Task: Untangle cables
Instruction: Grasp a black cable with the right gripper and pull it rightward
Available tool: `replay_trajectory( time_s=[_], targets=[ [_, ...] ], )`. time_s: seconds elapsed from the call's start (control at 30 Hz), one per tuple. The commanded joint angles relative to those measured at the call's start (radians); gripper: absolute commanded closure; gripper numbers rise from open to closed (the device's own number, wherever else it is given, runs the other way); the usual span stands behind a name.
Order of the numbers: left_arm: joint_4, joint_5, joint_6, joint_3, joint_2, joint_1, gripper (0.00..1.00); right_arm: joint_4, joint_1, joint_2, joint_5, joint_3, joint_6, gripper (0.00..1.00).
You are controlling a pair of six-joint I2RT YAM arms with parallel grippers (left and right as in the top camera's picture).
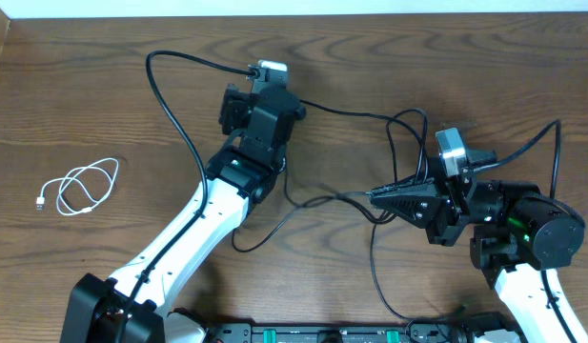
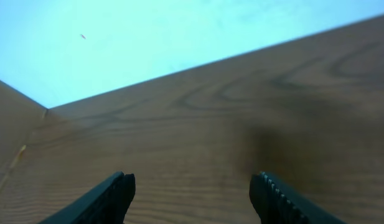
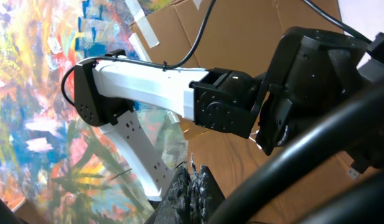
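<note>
Left arm is stretching toward the brown wooden bench's (image 1: 65, 105) far edge, end effector (image 2: 192, 183) spread. Right end effector (image 1: 377, 196), pressed together, is pointing sideways over thin black cables (image 1: 322, 201).

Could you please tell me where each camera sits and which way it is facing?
Overhead: fixed above the table, looking straight down on the left arm, right arm, black cables and coiled white cable.
Left wrist: on the left arm, looking low across bare wood toward the table's far edge, past the open left gripper.
Right wrist: on the right arm, looking sideways at the left arm; the shut right gripper shows below.
Shared: overhead and right wrist both show the left arm.
</note>
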Motion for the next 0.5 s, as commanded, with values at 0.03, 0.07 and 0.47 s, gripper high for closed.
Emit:
replay_trajectory(
  time_s=[0.03,0.07,0.47],
  targets=[
    [-0.048,0.206,0.006,0.008,0.011,-0.002,0.36,0.006,-0.016,-0.009,0.011,0.010,0.010,0.99],
    [-0.061,0.284,0.006,0.008,0.011,-0.002,0.36,0.005,-0.023,-0.009,0.011,0.010,0.010,0.99],
    [-0.230,0.573,0.069,0.008,0.011,-0.002,0.01,-0.234,-0.185,-0.009,0.111,0.010,0.010,0.99]
  ],
)
